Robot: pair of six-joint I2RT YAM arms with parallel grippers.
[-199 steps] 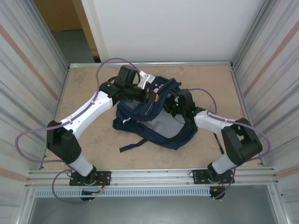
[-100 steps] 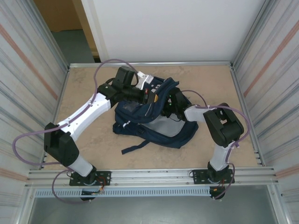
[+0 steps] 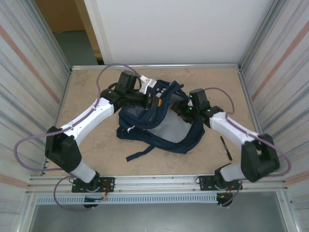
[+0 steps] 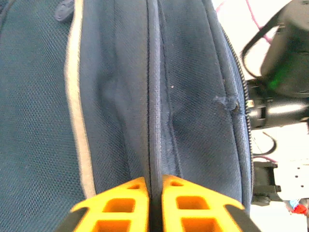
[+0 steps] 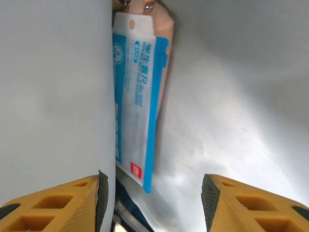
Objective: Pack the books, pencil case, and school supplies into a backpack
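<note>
At the middle of the table, the backpack is lying with its long axis running roughly 11 to 5 o'clock. Inside, the light-blue packet is lying along the grey lining, its punched end pointing to 12 o'clock in the right wrist view. The right tool is hanging with its fingers apart, gripping nothing. The left tool is pinching a backpack seam. The pen is lying at 4 o'clock.

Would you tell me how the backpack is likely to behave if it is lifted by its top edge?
Probably floppy: the backpack lies slumped, its fabric creased in the left wrist view. Lifted by one pinch, it would likely sag rather than hold its mouth open. Its loose strap may trail.
</note>
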